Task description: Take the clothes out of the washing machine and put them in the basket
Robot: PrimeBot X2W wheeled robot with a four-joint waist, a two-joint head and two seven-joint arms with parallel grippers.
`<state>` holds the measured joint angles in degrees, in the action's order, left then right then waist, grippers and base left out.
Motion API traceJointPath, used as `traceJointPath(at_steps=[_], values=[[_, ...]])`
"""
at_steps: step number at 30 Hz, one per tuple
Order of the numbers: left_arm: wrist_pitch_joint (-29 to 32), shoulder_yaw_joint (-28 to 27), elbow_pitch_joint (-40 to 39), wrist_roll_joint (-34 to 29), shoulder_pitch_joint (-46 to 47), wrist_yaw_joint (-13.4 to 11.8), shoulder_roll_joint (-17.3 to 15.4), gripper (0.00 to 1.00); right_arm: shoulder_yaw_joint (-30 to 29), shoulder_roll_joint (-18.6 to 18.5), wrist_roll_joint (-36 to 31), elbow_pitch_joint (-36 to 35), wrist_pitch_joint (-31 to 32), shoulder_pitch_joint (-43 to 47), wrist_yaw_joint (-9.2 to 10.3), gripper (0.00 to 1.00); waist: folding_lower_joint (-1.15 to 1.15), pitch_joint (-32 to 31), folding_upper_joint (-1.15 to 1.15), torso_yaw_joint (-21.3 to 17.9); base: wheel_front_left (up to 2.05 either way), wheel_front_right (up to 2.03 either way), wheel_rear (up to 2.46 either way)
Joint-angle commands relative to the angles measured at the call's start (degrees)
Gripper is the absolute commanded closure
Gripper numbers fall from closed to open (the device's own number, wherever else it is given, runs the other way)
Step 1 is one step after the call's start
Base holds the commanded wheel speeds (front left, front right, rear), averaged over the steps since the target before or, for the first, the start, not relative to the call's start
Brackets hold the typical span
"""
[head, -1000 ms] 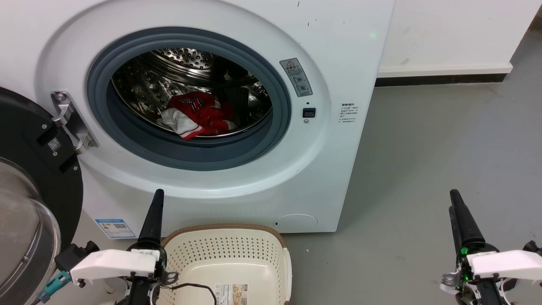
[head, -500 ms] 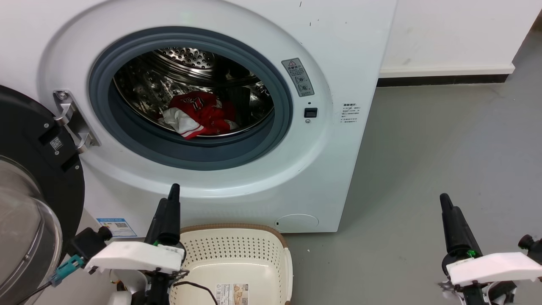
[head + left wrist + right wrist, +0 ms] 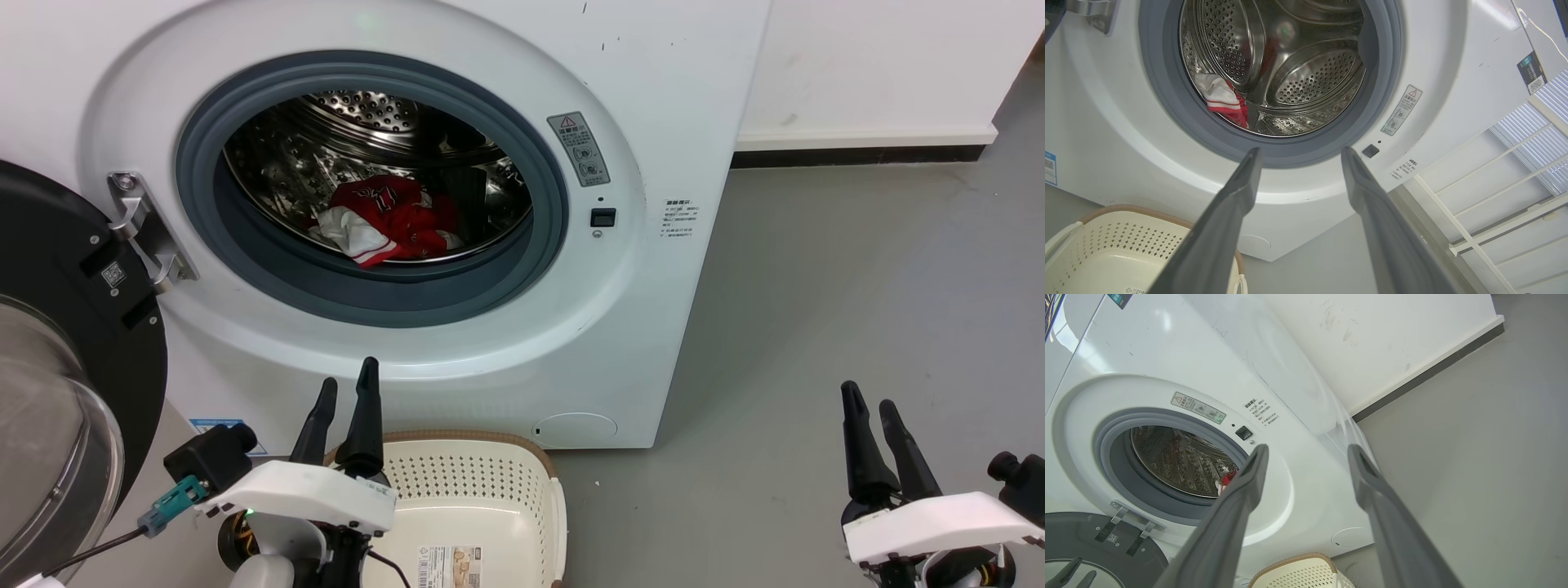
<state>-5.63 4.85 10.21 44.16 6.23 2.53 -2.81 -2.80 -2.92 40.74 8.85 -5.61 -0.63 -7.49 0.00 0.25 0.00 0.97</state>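
- Clothes [image 3: 384,219] lay bunched low in the drum of the washing machine [image 3: 490,359]; basket [image 3: 457,482] stood just below the porthole, no garment seen in it.
- Judgement: the reach should clear the grey gasket [image 3: 367,290] lip, then pinch a raised fold.
- Left gripper [image 3: 349,372]: fingers apart, holding nothing, near the basket's rim, short of the porthole.
- Right gripper [image 3: 867,395]: fingers apart, empty, over the floor [image 3: 816,286].

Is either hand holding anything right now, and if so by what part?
Nothing is held. The left hand and right hand are both open and empty; the clothes lie in the washing machine.
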Motion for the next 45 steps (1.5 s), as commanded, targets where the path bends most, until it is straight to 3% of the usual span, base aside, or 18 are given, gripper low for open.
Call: traceJointPath(at_steps=[1, 24, 45], values=[[-0.58, 0.36, -0.59, -2.08, 1.60, -0.17, -0.11, 0.00, 0.07, -0.02, -1.92, -0.67, -0.61, 0.20, -0.01, 0.00, 0.00, 0.00, 0.00, 0.04, 0.00, 0.00, 0.00], [-4.31, 2.73, -0.50, -20.83, 1.67, -2.94, -0.20, 0.00, 0.72, 0.01, -19.52, -2.49, -3.72, 1.78, -0.01, 0.00, 0.00, -0.27, 0.00, 0.59, 0.00, 0.00, 0.00], [-6.94, 3.29, 1.27, -32.08, 1.25, -4.64, -0.71, 0.00, -0.20, 0.05, -31.81, -6.28, -3.03, 3.51, 0.00, 0.00, 0.00, -0.54, 0.00, 1.06, 0.00, 0.00, 0.00]])
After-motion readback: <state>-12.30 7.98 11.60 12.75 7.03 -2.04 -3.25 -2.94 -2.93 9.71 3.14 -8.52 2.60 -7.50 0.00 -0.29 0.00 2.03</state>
